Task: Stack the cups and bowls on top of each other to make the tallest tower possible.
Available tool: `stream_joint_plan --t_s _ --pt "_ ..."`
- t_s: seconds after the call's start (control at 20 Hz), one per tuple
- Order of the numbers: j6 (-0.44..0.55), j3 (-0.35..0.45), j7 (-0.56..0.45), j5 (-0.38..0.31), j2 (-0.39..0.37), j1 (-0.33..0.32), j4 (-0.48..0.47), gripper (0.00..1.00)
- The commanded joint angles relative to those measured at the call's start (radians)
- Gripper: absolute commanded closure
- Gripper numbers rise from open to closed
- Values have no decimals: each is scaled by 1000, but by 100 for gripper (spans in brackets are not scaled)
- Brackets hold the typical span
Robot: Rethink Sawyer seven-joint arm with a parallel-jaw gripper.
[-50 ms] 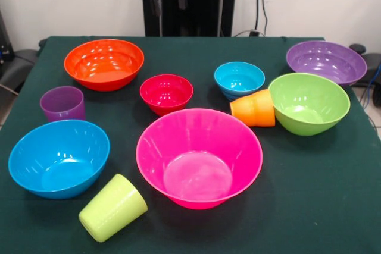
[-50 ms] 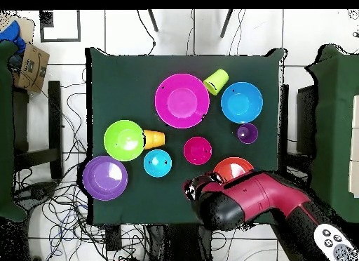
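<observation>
All bowls and cups lie apart on the green table, none nested, so no tower shows. A big pink bowl [image 1: 199, 159] [image 2: 181, 100] is central. Around it are the orange bowl [image 1: 104, 63], small red bowl [image 1: 166, 93], small light blue bowl [image 1: 239, 80], lime green bowl [image 1: 308, 103], purple bowl [image 1: 325, 62] and large blue bowl [image 1: 58, 157]. The purple cup [image 1: 62, 103] stands upright. On their sides lie the orange cup [image 1: 253, 108] and lime cup [image 1: 113, 207]. My gripper [image 1: 169, 7] hangs open high above the far edge, holding nothing.
In the overhead view my arm [image 2: 245, 198] covers part of the orange bowl [image 2: 233, 165] at the table's robot side. The orange cup touches the lime green bowl [image 2: 124, 139]. Cables, chairs and a cardboard box [image 2: 31, 67] surround the table [image 2: 119, 76].
</observation>
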Motion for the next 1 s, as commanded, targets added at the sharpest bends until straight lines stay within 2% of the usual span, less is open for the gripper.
stream_joint_plan --t_s 0.05,0.5,0.75,1.0 --pt "121 64 -304 -27 30 -6 -14 0" --pt "159 104 -298 -3 -12 -25 -31 0" --pt "175 100 -306 -26 13 -25 -57 0" --pt "221 110 -314 -9 0 -18 -82 0"
